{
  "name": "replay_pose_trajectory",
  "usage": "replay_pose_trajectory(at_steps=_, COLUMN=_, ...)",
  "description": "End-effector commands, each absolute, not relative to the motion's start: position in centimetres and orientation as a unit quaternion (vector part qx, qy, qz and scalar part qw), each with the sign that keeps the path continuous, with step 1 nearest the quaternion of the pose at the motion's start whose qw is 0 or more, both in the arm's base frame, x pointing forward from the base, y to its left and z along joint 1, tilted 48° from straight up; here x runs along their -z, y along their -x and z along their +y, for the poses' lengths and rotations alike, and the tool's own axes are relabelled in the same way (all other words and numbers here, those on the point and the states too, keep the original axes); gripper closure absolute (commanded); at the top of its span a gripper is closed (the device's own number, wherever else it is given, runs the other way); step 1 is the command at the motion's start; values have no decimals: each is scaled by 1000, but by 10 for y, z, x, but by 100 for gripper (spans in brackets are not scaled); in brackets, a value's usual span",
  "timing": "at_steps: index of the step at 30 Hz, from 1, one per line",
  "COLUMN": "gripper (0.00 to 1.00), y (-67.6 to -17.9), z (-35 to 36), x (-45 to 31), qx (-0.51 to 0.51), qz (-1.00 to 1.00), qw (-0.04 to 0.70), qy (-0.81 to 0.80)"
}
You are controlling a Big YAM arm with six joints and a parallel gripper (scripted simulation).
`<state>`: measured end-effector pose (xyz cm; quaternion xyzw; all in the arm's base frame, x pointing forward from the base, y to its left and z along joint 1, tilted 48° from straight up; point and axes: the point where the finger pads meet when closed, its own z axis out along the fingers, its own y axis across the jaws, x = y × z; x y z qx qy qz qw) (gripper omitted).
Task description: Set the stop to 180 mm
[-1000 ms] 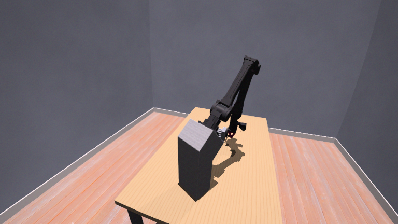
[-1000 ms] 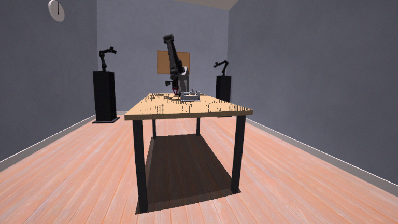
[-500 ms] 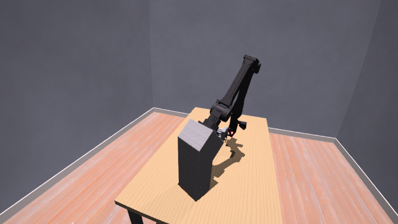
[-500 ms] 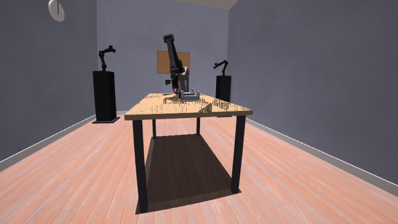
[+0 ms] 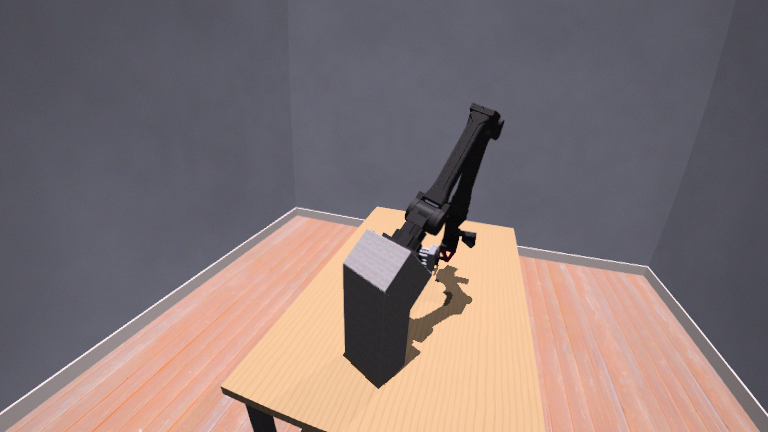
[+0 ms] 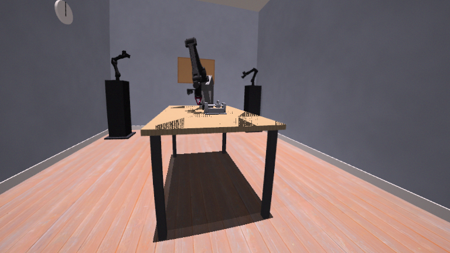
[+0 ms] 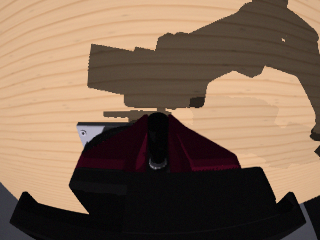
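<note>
My gripper [image 7: 158, 121], with dark red fingers, is shut on the dark handle of the handwheel [image 7: 158, 139], seen end-on in the wrist view. In the exterior view the gripper [image 6: 198, 100] sits at the left end of the grey stop mechanism [image 6: 215, 108] on the table. In the top view the gripper [image 5: 444, 253] is just beyond a tall grey block [image 5: 380, 305], beside the grey toothed part of the mechanism [image 5: 428, 257]. The scale and the stop's position are too small to read.
The tall grey block hides most of the mechanism in the top view. A corner of a light grey plate [image 7: 90, 132] shows left of the fingers in the wrist view. Two black pedestals [image 6: 116, 108] [image 6: 252, 99] with small arms stand behind the table.
</note>
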<state>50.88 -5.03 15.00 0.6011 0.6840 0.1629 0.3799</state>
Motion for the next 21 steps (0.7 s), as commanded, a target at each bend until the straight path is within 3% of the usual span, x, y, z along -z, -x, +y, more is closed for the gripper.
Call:
replay_pose_trajectory(at_steps=1, gripper=94, y=-498, z=-42, x=-169, qx=-168, qz=682, qw=382, qy=-601)
replay_pose_trajectory(at_steps=21, gripper=94, y=-509, z=-48, x=-163, qx=-161, qz=682, qw=379, qy=-604)
